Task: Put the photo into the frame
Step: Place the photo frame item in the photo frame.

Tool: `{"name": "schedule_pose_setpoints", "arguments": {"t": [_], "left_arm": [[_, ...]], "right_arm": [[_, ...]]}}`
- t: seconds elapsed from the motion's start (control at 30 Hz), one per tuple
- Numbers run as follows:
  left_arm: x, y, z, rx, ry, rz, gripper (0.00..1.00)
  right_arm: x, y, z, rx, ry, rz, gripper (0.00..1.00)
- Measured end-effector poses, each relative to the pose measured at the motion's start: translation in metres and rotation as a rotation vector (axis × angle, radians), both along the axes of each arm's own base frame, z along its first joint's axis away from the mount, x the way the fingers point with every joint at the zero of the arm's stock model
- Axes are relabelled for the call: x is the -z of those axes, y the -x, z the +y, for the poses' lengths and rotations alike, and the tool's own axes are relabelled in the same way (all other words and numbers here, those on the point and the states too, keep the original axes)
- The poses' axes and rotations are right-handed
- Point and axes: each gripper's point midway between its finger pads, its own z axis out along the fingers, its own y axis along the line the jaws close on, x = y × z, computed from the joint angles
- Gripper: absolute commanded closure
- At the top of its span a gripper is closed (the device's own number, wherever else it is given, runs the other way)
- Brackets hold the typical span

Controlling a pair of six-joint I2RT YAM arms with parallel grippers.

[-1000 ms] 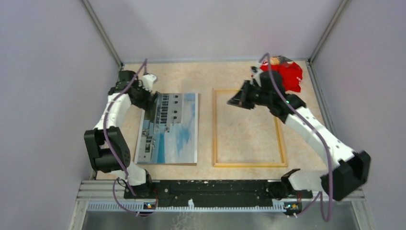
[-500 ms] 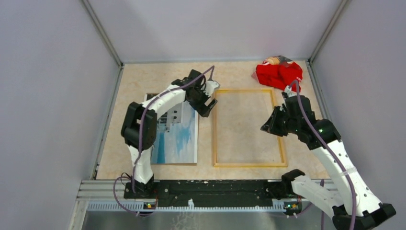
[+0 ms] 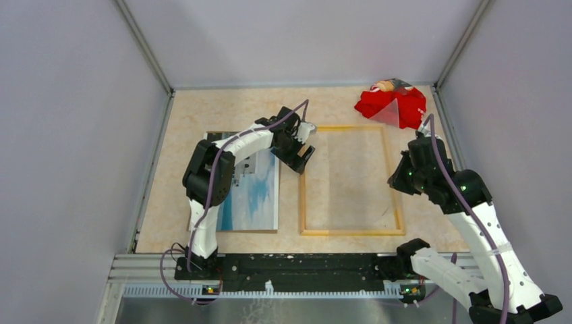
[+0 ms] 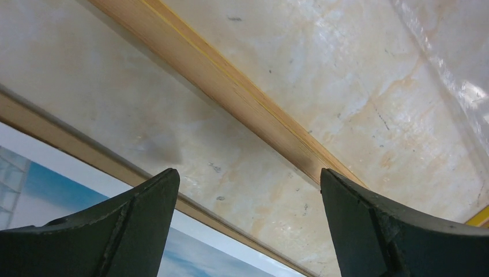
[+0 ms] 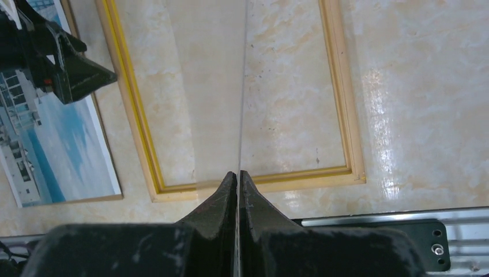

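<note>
The photo, a white building under blue sky, lies face up on a brown board left of the frame. The frame is pale wood with a yellow inner edge and lies flat at the table's middle. My left gripper is open and empty, low over the gap between the photo's edge and the frame's left rail. My right gripper hovers over the frame's right rail. In the right wrist view it is shut on a thin clear sheet, seen edge-on above the frame.
A red cloth bundle lies at the far right corner. The brown board's edge runs along the photo. Grey walls close the table on three sides. A metal rail holds the arm bases at the near edge.
My left arm swung from over the photo to the frame's top-left corner. My right gripper drew back from the frame's top towards the right rail, still shut on the clear sheet.
</note>
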Motion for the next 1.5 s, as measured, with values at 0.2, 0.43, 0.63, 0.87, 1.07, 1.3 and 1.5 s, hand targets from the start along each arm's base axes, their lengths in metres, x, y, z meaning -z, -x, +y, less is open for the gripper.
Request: {"name": "schedule_pose_setpoints", "arguments": {"t": [0.2,0.43,0.63,0.87,1.07,1.3,1.5], "left_arm": [[0.013,0.022,-0.005,0.034,-0.01,0.046,0.05],[0.013,0.031,-0.017,0.058,0.001,0.054,0.14],[0.016,0.035,-0.019,0.066,0.003,0.06,0.33],[0.02,0.038,-0.023,0.089,0.029,0.04,0.49],[0.02,0.035,-0.021,0.095,0.006,-0.004,0.52],[0.018,0.028,-0.01,0.115,-0.041,-0.09,0.52],[0.017,0.023,-0.004,0.117,-0.066,-0.132,0.37]], "right_arm": [[-0.001,-0.004,-0.001,0.019,-0.002,-0.013,1.0],[0.005,-0.003,0.005,0.022,-0.046,-0.01,1.0],[0.017,-0.002,0.014,0.014,-0.096,0.003,1.0],[0.022,-0.002,0.021,0.002,-0.13,0.018,1.0],[0.02,-0.003,0.031,-0.016,-0.184,0.0,1.0],[0.044,0.005,0.041,-0.015,-0.262,0.031,1.0],[0.059,0.004,0.047,-0.006,-0.298,0.054,0.82]]}}
